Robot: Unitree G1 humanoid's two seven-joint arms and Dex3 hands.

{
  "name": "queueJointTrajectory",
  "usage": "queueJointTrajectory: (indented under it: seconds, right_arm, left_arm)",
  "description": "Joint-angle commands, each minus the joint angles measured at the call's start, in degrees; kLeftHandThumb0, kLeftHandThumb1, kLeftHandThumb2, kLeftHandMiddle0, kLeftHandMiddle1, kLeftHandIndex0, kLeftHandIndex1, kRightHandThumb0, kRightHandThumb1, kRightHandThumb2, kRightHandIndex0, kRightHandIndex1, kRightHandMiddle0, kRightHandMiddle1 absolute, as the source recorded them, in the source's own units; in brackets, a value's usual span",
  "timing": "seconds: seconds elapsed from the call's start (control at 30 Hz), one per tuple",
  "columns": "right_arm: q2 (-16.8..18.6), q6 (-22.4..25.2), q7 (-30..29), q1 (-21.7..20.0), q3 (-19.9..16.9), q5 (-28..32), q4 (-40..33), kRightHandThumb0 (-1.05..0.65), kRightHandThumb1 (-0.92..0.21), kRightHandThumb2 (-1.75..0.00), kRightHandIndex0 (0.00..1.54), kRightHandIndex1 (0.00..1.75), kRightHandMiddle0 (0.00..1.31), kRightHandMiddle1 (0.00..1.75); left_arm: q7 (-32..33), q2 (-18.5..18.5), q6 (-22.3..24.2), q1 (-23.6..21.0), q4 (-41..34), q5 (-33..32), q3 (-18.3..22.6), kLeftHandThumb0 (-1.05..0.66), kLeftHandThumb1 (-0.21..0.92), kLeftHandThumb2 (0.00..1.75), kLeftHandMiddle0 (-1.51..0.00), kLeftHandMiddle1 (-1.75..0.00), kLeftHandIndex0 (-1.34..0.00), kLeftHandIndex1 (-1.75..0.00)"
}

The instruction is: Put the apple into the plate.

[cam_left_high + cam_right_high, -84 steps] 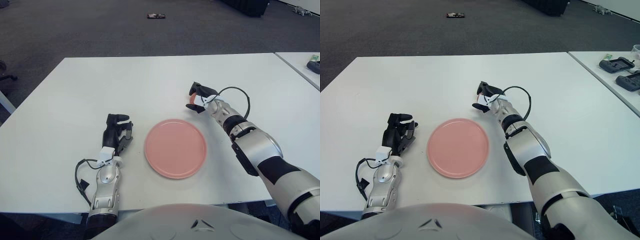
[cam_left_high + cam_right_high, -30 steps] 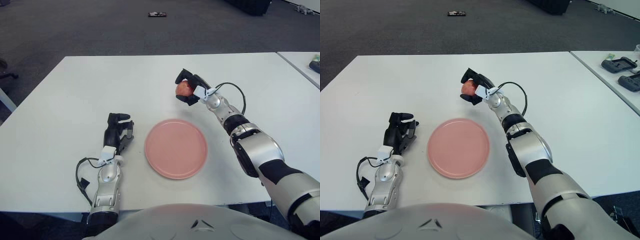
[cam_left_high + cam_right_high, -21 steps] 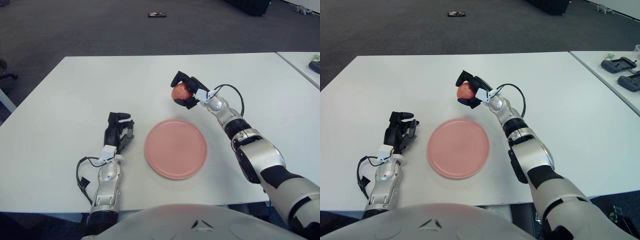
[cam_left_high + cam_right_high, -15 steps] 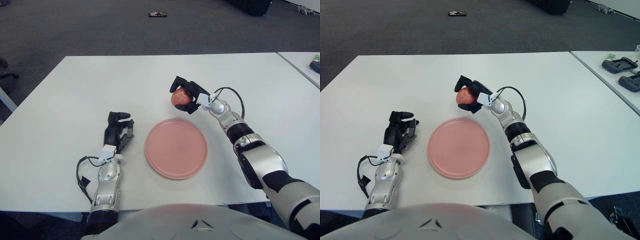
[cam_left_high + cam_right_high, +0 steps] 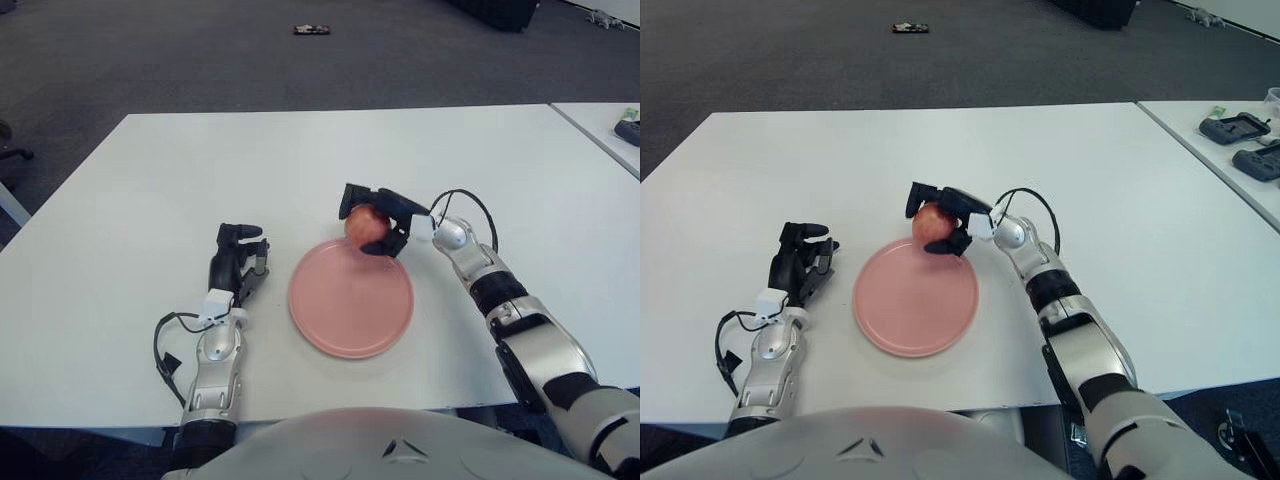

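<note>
A red apple [image 5: 367, 223] is held in my right hand [image 5: 375, 221], whose black fingers are curled around it. The hand and apple hover over the far edge of the pink plate [image 5: 350, 298], which lies flat near the front middle of the white table [image 5: 200, 170]. In the right eye view the apple [image 5: 932, 224] shows just above the plate's [image 5: 915, 297] far rim. My left hand [image 5: 234, 262] shows to the left of the plate, fingers relaxed and holding nothing.
Another white table [image 5: 1230, 140] at the right carries dark devices [image 5: 1232, 129]. A small dark object [image 5: 312, 31] lies on the grey carpet beyond the table. A black cable [image 5: 470, 205] loops off my right wrist.
My right hand closed on the apple beyond the plate's far right edge, lifted it, and has carried it left and toward me, over the plate's far rim. The left hand stayed put.
</note>
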Motion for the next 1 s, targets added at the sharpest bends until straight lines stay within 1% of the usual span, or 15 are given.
queueJointTrajectory:
  seconds: [0.0,0.1,0.2,0.43,0.73,0.8,0.87,0.97]
  right_arm:
    - [-1.0,-1.3,2.1,0.7,0.4,2.3,-3.2,-0.45,-0.39,-1.22,1.08,1.75,0.55,1.75]
    - [-1.8,-1.2,4.4,2.1,1.0,3.2,-5.7,-0.45,-0.4,-1.21,1.07,1.75,0.54,1.75]
    - [-2.9,-0.1,7.1,3.4,2.0,3.3,-8.8,-0.45,-0.41,-1.2,1.06,1.75,0.53,1.75]
    - [-5.2,2.2,10.7,5.4,3.9,1.9,-14.5,-0.44,-0.43,-1.18,1.01,1.75,0.52,1.75]
    - [-6.9,6.0,14.4,7.3,6.0,2.0,-20.0,-0.45,-0.38,-1.23,1.05,1.75,0.56,1.75]
    - [-7.1,5.4,14.4,7.7,6.7,1.4,-20.7,-0.46,-0.37,-1.24,1.07,1.75,0.56,1.75]
    - [-7.3,3.3,13.0,8.2,7.1,-0.3,-20.9,-0.46,-0.36,-1.26,1.09,1.75,0.58,1.75]
    - [-7.5,2.0,11.4,8.6,7.4,-2.0,-21.2,-0.47,-0.35,-1.27,1.11,1.75,0.58,1.75]
  left_arm:
    - [0.2,0.1,-0.2,-0.5,0.1,0.2,0.0,-0.35,0.92,0.53,-0.33,-1.42,-0.2,-1.75]
    - [0.3,0.1,0.0,-0.4,-0.1,0.3,0.0,-0.35,0.92,0.53,-0.33,-1.42,-0.2,-1.75]
    - [0.5,0.1,0.2,-0.4,-0.3,0.4,0.1,-0.35,0.92,0.52,-0.34,-1.43,-0.2,-1.75]
    - [0.7,0.1,0.1,-0.3,-0.3,0.7,0.0,-0.35,0.92,0.53,-0.35,-1.44,-0.2,-1.75]
    - [0.5,0.1,-0.1,-0.3,-0.4,0.6,0.0,-0.35,0.92,0.52,-0.35,-1.42,-0.2,-1.75]
    - [0.6,0.1,0.0,-0.3,-0.4,0.6,0.0,-0.35,0.92,0.52,-0.35,-1.42,-0.2,-1.75]
    - [0.4,0.1,0.1,-0.3,-0.5,0.5,0.0,-0.35,0.92,0.52,-0.35,-1.41,-0.2,-1.75]
    - [0.3,0.1,0.2,-0.3,-0.6,0.4,0.0,-0.35,0.92,0.52,-0.35,-1.41,-0.2,-1.75]
